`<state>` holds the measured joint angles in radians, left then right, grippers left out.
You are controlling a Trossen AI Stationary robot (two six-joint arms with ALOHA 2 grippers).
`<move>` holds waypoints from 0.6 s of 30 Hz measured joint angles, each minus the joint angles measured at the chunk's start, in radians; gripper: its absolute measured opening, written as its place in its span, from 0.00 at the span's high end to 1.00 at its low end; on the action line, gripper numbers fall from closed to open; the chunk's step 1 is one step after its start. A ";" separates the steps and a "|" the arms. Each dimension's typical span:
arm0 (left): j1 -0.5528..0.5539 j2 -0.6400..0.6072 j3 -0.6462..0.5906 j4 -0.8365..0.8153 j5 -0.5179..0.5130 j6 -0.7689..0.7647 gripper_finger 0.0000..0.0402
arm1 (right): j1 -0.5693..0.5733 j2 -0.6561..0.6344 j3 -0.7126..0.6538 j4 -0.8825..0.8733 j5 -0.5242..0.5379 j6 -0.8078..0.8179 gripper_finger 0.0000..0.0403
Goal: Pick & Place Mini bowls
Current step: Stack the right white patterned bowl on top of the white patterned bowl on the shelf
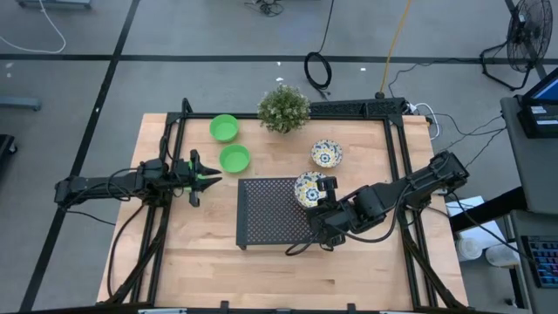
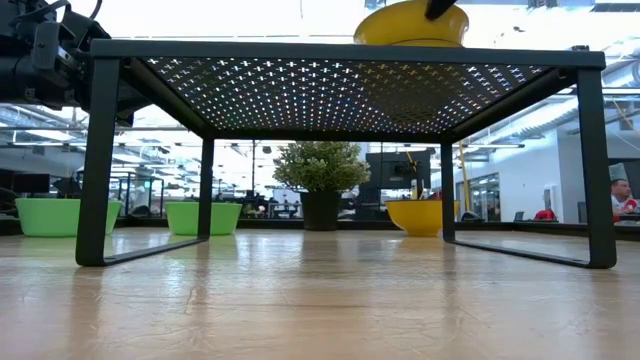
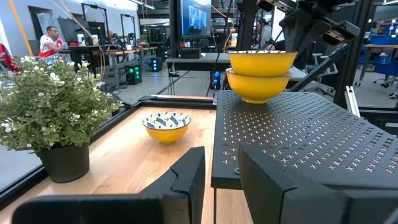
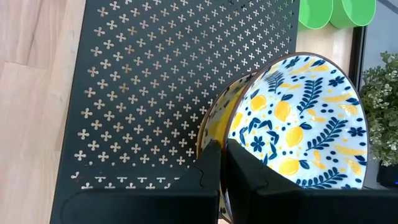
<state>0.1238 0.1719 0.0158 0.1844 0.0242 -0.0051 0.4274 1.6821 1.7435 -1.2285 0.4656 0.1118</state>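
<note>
Dark fingers of the right gripper are pinched together on the near rim of a patterned bowl, which sits nested on a second one at the 2 o'clock corner of the black perforated rack. A third patterned bowl lies on the wood at about 12 o'clock from that stack, beside the potted plant. Two green bowls rest off the rack's 11 o'clock corner. The left gripper, fingers partly apart and holding nothing, has the closer green bowl just ahead at its 2 o'clock, so the left arm is clearly nearer for those.
</note>
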 joint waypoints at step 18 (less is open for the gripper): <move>0.000 0.000 0.000 0.000 0.000 0.000 0.75 | 0.000 0.000 0.000 0.009 0.000 0.000 1.00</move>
<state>0.1241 0.1719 0.0158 0.1844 0.0242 -0.0051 0.4274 1.6821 1.7435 -1.2194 0.4656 0.1116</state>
